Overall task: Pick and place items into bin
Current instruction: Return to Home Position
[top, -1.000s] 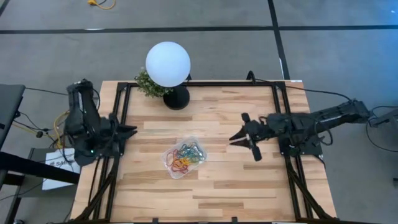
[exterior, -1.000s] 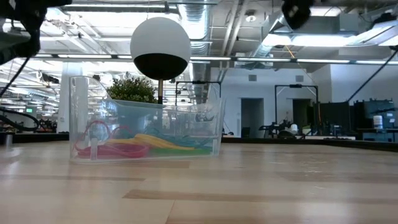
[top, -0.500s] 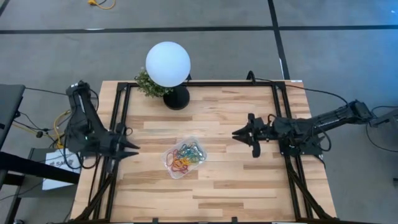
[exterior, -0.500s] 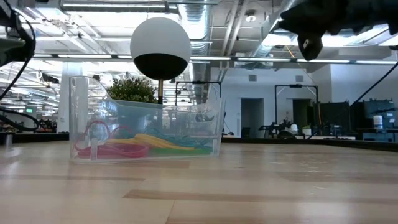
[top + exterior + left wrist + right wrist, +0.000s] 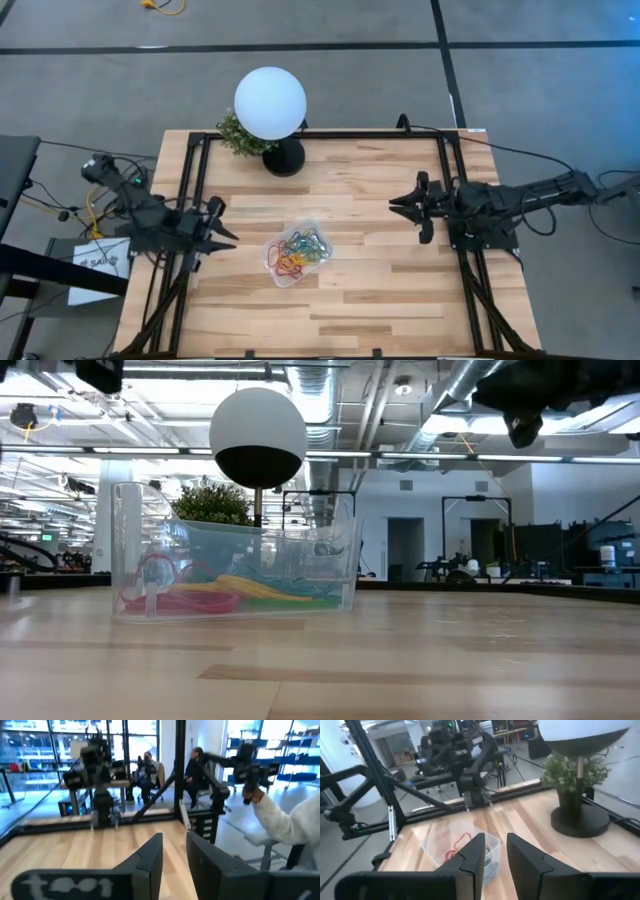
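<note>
The bin [image 5: 272, 262] sits a little left of the middle of the plank table [image 5: 380, 295]. It is a small clear plastic tray with rounded corners and thin glossy walls. Inside it the rubber bands [image 5: 301, 249] lie in a loose tangle of red, yellow, green and blue loops, flat on its floor in my low view. Behind it a matte white globe lamp [image 5: 270, 102] stands on a black round base, beside a small leafy plant [image 5: 234, 135]. The left gripper [image 5: 226, 224] hangs at the left edge of the table and the right gripper [image 5: 397, 203] at the right edge. Each has its jaws drawn nearly together on nothing. Since a second ago the right arm has pulled back outward and the left has moved slightly inward, while the bin and bands have not moved.
</note>
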